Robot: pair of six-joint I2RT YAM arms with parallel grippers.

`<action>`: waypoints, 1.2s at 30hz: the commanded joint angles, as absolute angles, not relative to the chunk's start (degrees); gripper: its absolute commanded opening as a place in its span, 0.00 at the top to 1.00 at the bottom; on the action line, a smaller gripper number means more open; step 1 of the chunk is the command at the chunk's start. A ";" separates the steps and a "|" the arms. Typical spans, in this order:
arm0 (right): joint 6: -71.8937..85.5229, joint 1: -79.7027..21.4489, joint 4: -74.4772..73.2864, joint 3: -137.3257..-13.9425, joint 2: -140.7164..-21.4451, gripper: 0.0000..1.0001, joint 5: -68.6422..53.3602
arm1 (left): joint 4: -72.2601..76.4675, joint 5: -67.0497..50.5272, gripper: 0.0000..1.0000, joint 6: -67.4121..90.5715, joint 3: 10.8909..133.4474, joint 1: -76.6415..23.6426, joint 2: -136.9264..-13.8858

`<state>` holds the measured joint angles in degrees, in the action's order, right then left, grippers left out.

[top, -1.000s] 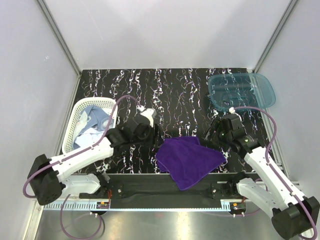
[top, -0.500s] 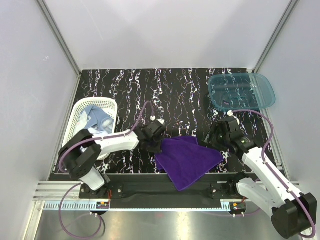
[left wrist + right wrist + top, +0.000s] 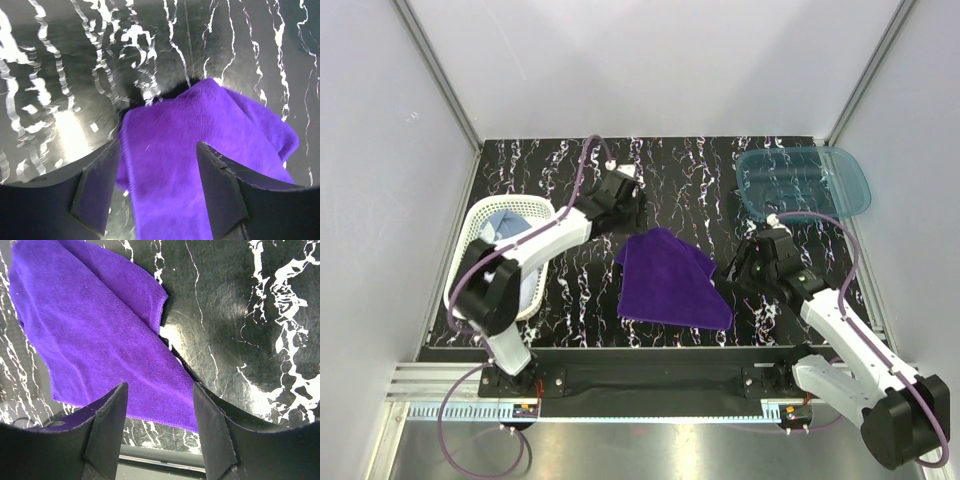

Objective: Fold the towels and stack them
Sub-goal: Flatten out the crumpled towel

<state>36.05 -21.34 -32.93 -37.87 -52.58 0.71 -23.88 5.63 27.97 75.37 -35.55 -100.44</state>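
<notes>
Starting at the left: the basket [image 3: 470,238] sits by the wall with the pale towels [image 3: 505,226] heaped in it, not yet folded. My left arm reaches over its near-right side, so a careless swing back could clip the rim and shove it.

Left fingers [image 3: 623,205] are released, spread wide over the far-left corner of the purple towel [image 3: 670,285]. The wrist view shows the cloth lying between them, with nothing pinched.

The purple towel lies mid-counter and flat, with one layer folded over another. The layers look skewed, the upper edge not square with the lower.

That's my worry. If I close here I may catch only the top layer and peel the fold open, or drag the whole cloth across the counter [image 3: 550,170] and bunch it.

Right fingers [image 3: 740,270] are also released, jaws apart and well above the towel's right edge, gripping nothing. They sit well clear of the counter, but a downward push could scrape it rather than catch cloth. And if the two sides pull unevenly, the skew gets worse.

At the far right, the bin [image 3: 850,185] stands well apart from the towel, beyond the right arm. I judge it no obstacle unless that arm swings outward.
</notes>
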 commanded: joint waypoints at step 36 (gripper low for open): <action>56.69 -21.36 -32.00 -21.63 -50.71 0.52 -8.96 | -13.98 5.27 0.56 44.03 35.07 -49.75 -77.43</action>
<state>54.65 -21.34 -32.75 -21.32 -49.95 -8.27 -15.35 2.35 43.40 35.92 -49.52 -78.52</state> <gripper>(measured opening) 0.482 0.477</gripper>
